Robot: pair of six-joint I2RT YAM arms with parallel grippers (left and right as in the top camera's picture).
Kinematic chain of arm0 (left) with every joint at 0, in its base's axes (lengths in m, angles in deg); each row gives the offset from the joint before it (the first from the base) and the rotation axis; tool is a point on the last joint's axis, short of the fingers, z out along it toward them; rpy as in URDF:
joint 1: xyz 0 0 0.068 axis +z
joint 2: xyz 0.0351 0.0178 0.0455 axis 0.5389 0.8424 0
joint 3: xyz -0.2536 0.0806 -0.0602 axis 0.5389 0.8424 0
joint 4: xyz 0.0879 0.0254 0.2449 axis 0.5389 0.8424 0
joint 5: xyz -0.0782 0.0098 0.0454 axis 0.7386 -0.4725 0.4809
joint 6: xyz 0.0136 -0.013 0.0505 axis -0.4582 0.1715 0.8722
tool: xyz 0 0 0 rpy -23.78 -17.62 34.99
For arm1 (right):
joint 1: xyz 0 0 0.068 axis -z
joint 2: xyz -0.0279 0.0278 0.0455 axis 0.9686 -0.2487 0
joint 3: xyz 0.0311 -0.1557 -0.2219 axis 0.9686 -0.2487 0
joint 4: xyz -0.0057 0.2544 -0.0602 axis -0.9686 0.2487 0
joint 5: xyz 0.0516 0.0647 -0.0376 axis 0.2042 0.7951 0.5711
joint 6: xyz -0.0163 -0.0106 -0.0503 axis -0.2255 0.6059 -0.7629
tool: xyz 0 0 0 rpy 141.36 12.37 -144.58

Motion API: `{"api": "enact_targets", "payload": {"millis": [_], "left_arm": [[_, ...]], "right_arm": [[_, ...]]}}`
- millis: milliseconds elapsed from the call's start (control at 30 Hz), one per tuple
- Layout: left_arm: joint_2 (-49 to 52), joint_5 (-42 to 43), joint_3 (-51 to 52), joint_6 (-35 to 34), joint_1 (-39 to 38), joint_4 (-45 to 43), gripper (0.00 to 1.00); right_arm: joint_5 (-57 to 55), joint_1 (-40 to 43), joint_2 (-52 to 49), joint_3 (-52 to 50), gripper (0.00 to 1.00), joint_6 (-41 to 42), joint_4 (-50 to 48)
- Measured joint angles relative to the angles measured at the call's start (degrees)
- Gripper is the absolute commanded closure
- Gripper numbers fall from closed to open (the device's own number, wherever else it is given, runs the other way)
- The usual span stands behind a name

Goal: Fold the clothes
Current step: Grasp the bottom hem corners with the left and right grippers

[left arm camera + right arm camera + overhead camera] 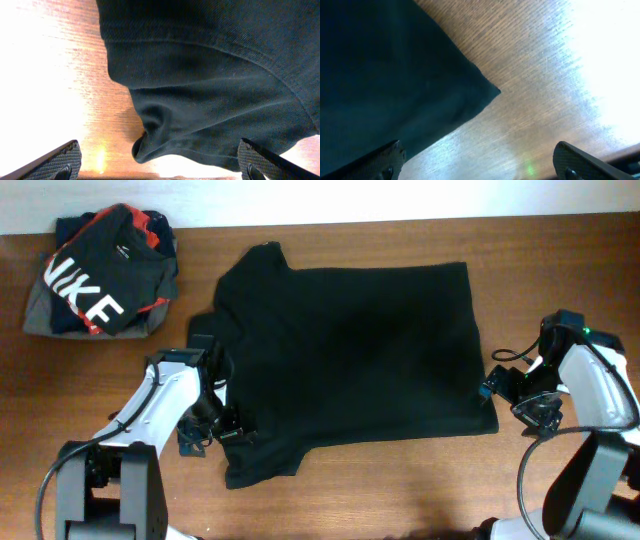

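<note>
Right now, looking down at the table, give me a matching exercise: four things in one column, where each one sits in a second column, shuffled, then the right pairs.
Column A
1. black T-shirt
2. NIKE garment
3. left pincer
4. right pincer

Column B
a. open, at the shirt's near hem corner
b. bunched at the far left corner of the table
c. spread flat mid-table
d. open, by the shirt's near sleeve

Pairs: 1-c, 2-b, 3-d, 4-a
</note>
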Motion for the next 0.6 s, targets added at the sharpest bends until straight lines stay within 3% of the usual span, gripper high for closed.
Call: {"api": "enact_targets", "payload": {"millis": [400,600], "left_arm": [[-0.11,4.39,7.52,-0.46,0.0,-3.17,0.02],[-0.13,6.25,11.17,-0.61,0.0,-6.73,0.11]], "right_arm": [[-1.68,0.0,5.51,-0.02,0.01,0.17,3.1],[-3.02,0.0,5.51,-1.66,0.01,1.75,0.7]]}}
